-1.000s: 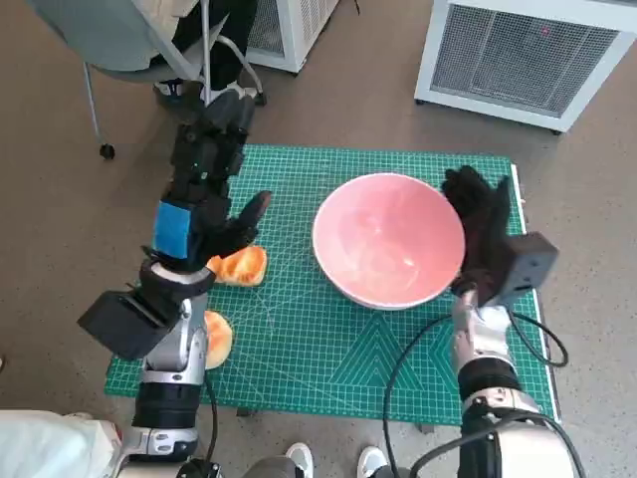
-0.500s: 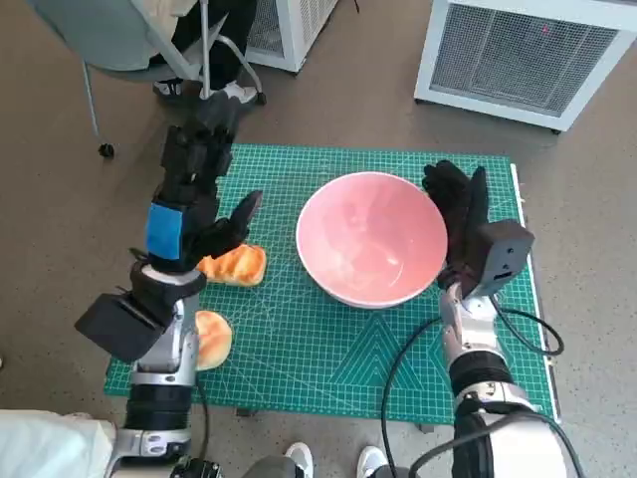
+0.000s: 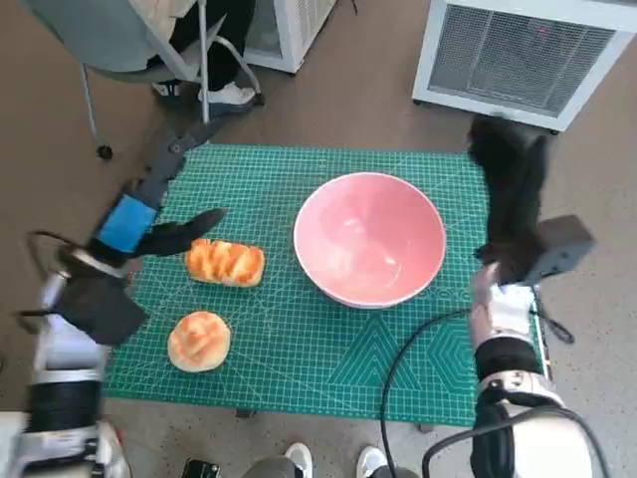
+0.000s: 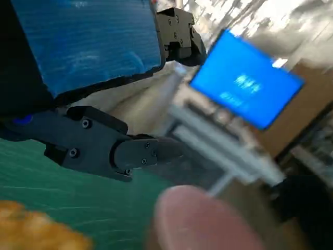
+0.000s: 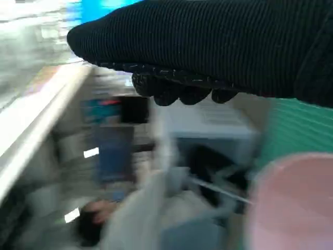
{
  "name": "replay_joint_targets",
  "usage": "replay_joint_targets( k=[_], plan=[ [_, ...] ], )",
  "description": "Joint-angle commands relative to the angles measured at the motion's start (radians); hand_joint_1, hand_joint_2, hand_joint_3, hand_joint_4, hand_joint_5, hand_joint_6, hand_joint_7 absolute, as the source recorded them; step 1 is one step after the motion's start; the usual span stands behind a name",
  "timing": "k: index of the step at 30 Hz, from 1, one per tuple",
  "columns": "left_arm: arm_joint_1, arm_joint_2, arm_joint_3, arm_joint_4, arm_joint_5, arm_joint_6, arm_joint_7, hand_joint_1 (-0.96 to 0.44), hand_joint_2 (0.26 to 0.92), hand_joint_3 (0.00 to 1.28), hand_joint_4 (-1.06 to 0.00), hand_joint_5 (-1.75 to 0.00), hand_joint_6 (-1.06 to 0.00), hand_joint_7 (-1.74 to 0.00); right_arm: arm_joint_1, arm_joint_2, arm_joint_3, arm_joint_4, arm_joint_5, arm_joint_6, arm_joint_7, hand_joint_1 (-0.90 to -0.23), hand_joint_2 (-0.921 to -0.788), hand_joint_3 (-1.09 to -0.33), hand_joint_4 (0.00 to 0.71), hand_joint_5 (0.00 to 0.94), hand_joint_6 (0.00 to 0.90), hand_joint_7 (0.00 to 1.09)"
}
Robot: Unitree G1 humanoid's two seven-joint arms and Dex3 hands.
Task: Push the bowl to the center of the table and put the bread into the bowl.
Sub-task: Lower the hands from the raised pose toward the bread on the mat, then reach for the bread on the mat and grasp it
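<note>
two breads lie at nine o'clock of the bowl (image 3: 369, 251) on the mat (image 3: 299, 368): loaf (image 3: 225, 263), roll (image 3: 199, 341). your left hand (image 3: 149, 214) hovers spread, empty; right hand (image 3: 511, 189) empty too. reach carelessly and you'll nudge the loaf off.

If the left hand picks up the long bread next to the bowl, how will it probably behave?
The long bread looks soft and puffy with a ridged, glazed crust, so it will probably be light and may dent under a firm squeeze. It lies flat on the green mat, so it seems unlikely to roll. The left hand hovers open beside it.
</note>
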Motion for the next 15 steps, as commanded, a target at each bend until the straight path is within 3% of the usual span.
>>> replay_joint_targets(
  k=[1,7,15],
  plan=[
    [-0.026,0.07,-0.048,0.004,0.029,0.088,-0.085,-0.39,0.921,0.22,-0.21,0.0,-0.15,-0.27,0.016,0.019,0.012,-0.068,0.052,-0.112,0.119,-0.581,-0.921,-0.814,0.344,0.007,0.151,0.42],
    [-0.075,0.124,-0.111,0.041,0.058,0.2,-0.191,-0.33,0.918,0.08,-0.15,0.0,-0.21,-0.11,0.043,0.03,0.045,-0.176,0.109,-0.206,0.238,-0.594,-0.921,-0.798,0.352,0.009,0.159,0.42],
    [-0.155,0.148,-0.217,0.124,0.152,0.308,-0.274,-0.25,0.854,0.01,-0.08,0.0,-0.23,-0.03,0.067,0.019,0.069,-0.233,0.13,-0.245,0.294,-0.587,-0.921,-0.791,0.349,0.004,0.166,0.41]
  ],
)
